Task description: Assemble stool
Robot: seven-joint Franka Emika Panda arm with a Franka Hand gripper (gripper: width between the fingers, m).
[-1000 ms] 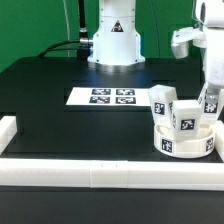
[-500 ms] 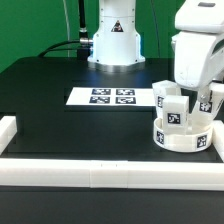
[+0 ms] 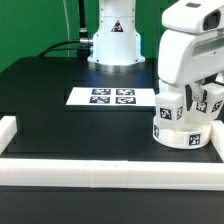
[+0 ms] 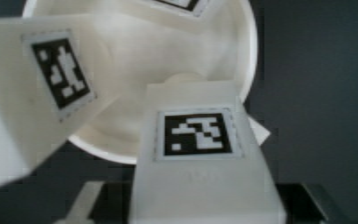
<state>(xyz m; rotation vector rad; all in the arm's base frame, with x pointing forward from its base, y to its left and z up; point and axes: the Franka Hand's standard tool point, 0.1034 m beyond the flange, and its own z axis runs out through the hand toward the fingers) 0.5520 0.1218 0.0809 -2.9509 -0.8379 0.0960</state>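
The round white stool seat (image 3: 180,137) lies at the exterior view's right, near the front rail. At least three blocky white tagged legs stand up from it. My gripper (image 3: 204,92) hangs straight down over the seat, its wide white hand above the leg tops. In the wrist view my gripper (image 4: 197,202) is shut on a tagged leg (image 4: 199,135), with dark fingers (image 4: 101,200) on both sides of it. The seat (image 4: 229,60) lies beneath it, and another leg (image 4: 48,75) stands close beside.
The marker board (image 3: 112,97) lies flat at mid-table. A long white rail (image 3: 100,172) runs along the front edge, with a short white rail (image 3: 8,130) at the exterior view's left. The arm's base (image 3: 112,40) stands at the back.
The hand has turned in place. The seat with its legs has shifted slightly up and left.
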